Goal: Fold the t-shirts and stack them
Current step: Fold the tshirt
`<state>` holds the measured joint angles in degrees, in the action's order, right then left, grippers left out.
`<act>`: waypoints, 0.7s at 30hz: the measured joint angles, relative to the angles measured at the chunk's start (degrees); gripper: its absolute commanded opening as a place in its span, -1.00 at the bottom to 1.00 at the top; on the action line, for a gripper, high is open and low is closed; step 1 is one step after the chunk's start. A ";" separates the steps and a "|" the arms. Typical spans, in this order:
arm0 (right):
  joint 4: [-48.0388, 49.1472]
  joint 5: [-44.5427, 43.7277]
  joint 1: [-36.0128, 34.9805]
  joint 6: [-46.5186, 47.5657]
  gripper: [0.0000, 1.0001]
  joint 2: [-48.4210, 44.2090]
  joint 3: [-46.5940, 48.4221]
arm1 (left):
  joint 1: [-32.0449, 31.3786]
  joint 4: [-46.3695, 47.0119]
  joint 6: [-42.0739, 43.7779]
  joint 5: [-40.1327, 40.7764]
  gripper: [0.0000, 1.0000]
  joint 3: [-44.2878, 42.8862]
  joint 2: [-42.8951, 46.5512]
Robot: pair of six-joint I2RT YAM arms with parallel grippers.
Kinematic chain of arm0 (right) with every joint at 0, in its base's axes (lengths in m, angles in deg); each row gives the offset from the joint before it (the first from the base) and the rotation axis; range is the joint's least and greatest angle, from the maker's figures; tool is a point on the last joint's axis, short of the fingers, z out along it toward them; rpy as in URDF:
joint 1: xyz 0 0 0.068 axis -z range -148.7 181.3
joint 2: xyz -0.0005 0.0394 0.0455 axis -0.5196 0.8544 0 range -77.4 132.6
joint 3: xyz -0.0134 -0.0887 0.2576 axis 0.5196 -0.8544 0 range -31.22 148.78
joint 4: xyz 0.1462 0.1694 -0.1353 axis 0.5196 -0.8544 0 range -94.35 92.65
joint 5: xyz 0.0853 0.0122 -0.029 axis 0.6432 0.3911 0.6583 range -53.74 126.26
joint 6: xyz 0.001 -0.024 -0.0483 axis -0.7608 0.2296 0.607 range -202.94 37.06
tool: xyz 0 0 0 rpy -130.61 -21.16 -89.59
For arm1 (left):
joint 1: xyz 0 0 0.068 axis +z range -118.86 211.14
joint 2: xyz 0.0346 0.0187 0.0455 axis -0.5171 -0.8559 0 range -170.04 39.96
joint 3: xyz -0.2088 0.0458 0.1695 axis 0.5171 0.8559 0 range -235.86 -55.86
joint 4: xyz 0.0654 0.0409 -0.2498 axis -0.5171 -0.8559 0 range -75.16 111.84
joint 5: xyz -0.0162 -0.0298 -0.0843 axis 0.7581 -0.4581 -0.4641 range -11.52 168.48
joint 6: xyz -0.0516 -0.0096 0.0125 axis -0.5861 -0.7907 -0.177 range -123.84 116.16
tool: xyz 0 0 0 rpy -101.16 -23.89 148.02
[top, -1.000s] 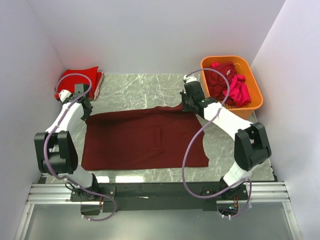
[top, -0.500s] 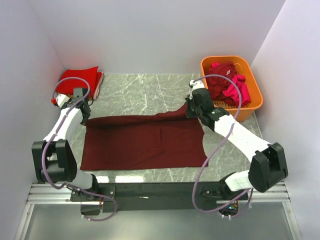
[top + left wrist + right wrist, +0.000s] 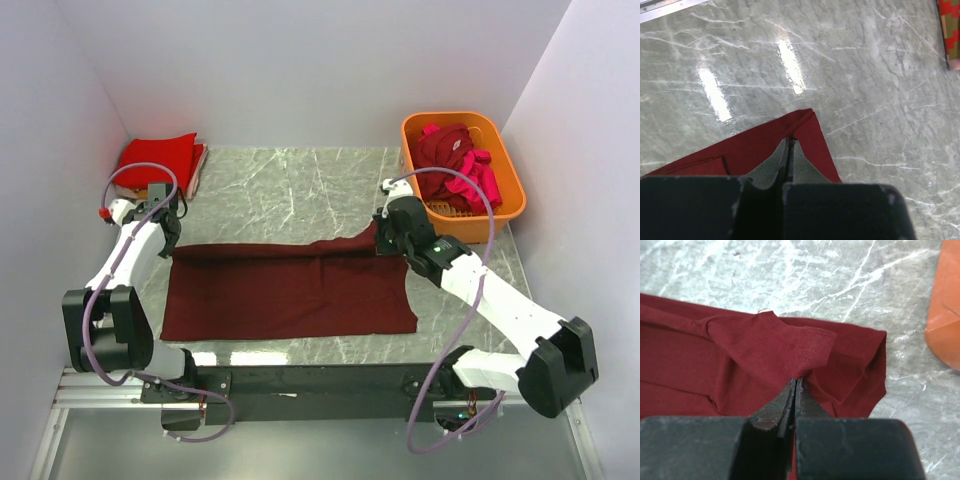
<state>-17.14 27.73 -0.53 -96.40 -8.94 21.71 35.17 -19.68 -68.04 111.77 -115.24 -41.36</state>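
Dragging toward six o'clock now, we've got the left tool point(image 3: 790, 148) and right tool point(image 3: 796, 385) each clamped on a far corner of the maroon t-shirt point(image 3: 290, 295).

A corner of the red t-shirt point(image 3: 812, 131) was held pinched in the left end effector point(image 3: 790, 143) at lower centre, above the glossy marble tabletop point(image 3: 865, 75).

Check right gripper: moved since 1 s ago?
Yes. The right gripper, shut on the maroon t-shirt, has shifted toward the near edge, from beside the orange basket's middle to level with its near wall.
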 measured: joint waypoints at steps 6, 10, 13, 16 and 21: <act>-0.46 -0.02 -0.09 -0.31 -1.00 -2.64 -0.79 | 0.00 -1.97 -1.99 1.14 -0.99 -0.02 0.11; -1.11 0.02 -0.31 -0.96 -1.00 -3.13 -2.91 | 0.00 -3.48 -4.02 1.60 -0.99 0.00 0.13; -2.03 0.24 -0.66 -1.81 -1.00 -3.63 -4.81 | 0.00 -3.32 -4.98 1.60 -0.99 0.98 0.55; -2.49 0.57 -1.18 -2.91 -1.00 -4.57 -6.82 | 0.02 -3.19 -5.81 1.46 -0.99 3.19 1.38; -1.99 2.51 -1.88 -6.12 -1.00 -6.97 -12.31 | 0.02 -2.82 -8.20 1.42 -0.99 8.04 3.21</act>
<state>-19.13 30.24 -2.41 -102.51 -15.91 9.40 35.19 -22.50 -76.24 113.20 -107.19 -38.15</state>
